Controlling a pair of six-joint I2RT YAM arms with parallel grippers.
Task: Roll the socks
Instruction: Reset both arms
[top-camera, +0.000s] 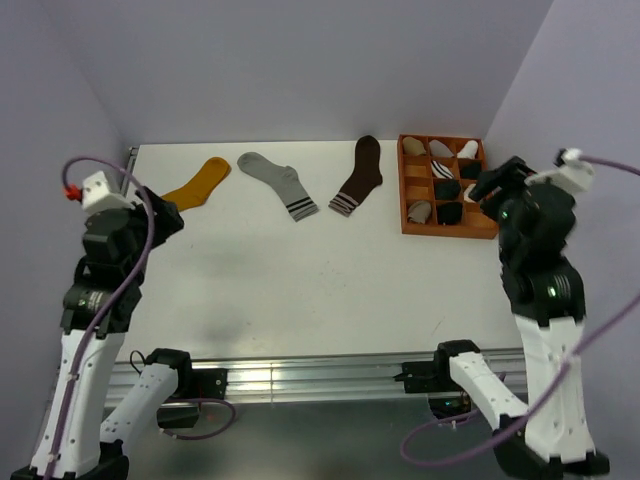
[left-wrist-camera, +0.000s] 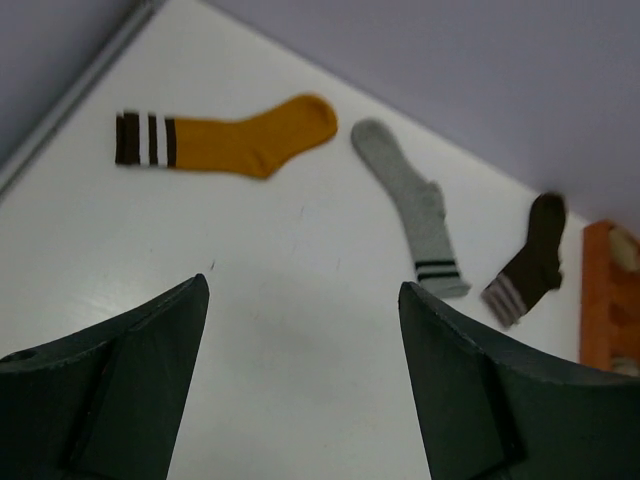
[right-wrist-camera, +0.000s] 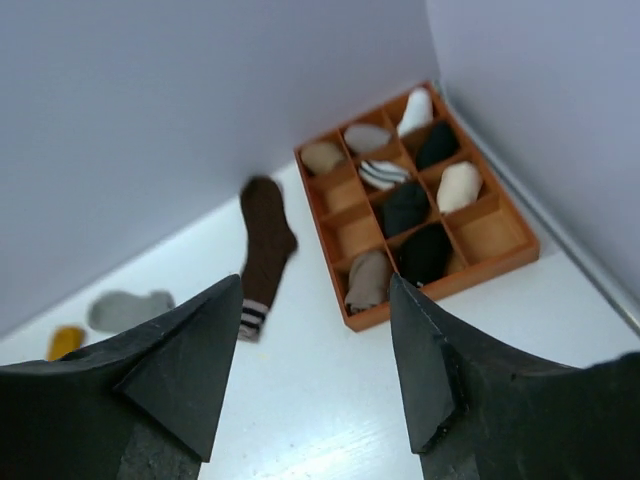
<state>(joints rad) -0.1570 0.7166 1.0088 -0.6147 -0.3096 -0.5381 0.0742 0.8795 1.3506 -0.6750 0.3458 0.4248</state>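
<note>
No flat black, black-striped or taupe sock lies on the table. Rolled socks sit in an orange divided tray (top-camera: 407, 185) at the back right: a taupe one (top-camera: 420, 211), a plain black one (top-camera: 450, 212) and a black-and-white striped one (top-camera: 441, 169). The right wrist view shows the same tray (right-wrist-camera: 450, 285), taupe roll (right-wrist-camera: 367, 280) and black roll (right-wrist-camera: 425, 252). My left gripper (top-camera: 165, 222) (left-wrist-camera: 303, 300) is open and empty above the table's left side. My right gripper (top-camera: 487, 185) (right-wrist-camera: 315, 300) is open and empty, raised near the tray's right edge.
Three flat socks lie along the back: mustard-yellow (top-camera: 197, 184) (left-wrist-camera: 240, 140), light grey with a striped cuff (top-camera: 278, 182) (left-wrist-camera: 410, 200), dark brown with a pale striped cuff (top-camera: 360, 175) (right-wrist-camera: 265, 240). Walls close the back and sides. A metal rail (top-camera: 300, 375) runs along the near edge.
</note>
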